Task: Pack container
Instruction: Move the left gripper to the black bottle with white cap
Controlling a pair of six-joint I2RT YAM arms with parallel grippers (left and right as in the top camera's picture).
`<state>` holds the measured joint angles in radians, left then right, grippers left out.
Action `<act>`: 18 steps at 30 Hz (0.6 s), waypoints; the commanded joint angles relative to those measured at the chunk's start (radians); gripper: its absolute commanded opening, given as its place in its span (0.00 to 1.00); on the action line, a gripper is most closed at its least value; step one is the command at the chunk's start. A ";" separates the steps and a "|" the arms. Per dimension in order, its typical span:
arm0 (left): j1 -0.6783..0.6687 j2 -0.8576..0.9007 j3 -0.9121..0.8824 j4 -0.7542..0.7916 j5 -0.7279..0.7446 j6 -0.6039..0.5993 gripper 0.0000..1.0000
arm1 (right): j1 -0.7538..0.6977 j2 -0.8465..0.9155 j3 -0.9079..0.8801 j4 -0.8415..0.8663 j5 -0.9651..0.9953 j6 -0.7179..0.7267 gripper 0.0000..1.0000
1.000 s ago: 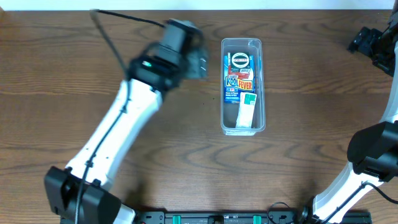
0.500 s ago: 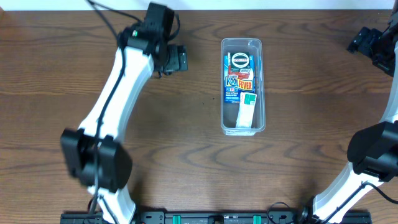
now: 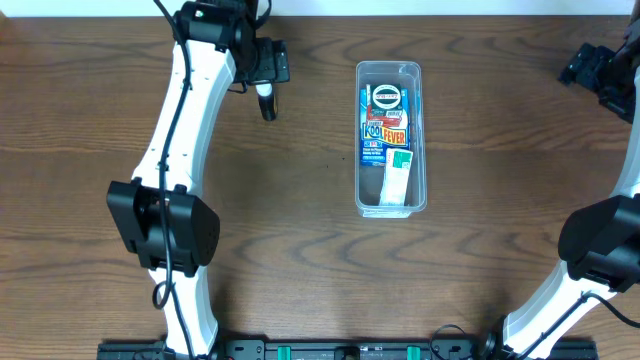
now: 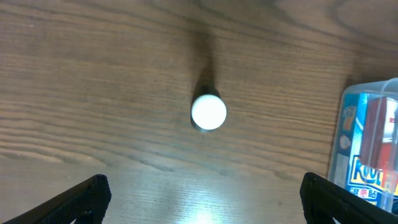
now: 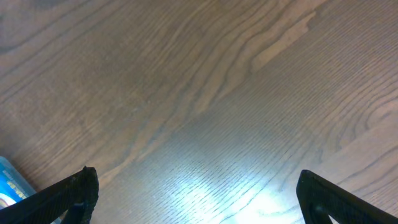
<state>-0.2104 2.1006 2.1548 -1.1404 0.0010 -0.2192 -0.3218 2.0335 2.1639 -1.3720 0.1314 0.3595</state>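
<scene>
The container (image 3: 390,196), a long clear plastic bin, stands at the table's centre back. It holds a blue "Kool Fever" box (image 3: 385,122) and a white and green packet (image 3: 398,176). A small dark upright bottle with a white round cap (image 3: 267,101) stands on the table to the container's left. My left gripper (image 3: 270,66) hangs just behind the bottle, open and empty. In the left wrist view the cap (image 4: 208,112) lies ahead of the open jaws (image 4: 202,200), and the container (image 4: 373,149) is at the right edge. My right gripper (image 3: 598,72) is open and empty at the far right back.
The table (image 3: 300,260) is dark wood. The right wrist view shows its open jaws (image 5: 199,199) over bare wood, with a blue sliver (image 5: 7,180) at the lower left edge. My left arm (image 3: 180,140) stretches along the left side.
My left arm has swung left and toward the back of the table, away from the container. The small white-capped bottle now stands uncovered in front of it. The right arm has not moved.
</scene>
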 commanded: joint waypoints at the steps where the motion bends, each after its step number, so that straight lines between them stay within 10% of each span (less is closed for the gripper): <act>1: 0.000 0.040 0.021 0.003 0.014 0.047 0.98 | -0.005 -0.018 -0.003 -0.001 0.011 0.014 0.99; 18: 0.012 0.153 0.016 0.069 0.013 0.095 0.98 | -0.005 -0.018 -0.003 -0.001 0.011 0.014 0.99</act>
<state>-0.2092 2.2318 2.1548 -1.0725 0.0158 -0.1406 -0.3218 2.0335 2.1639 -1.3720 0.1314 0.3599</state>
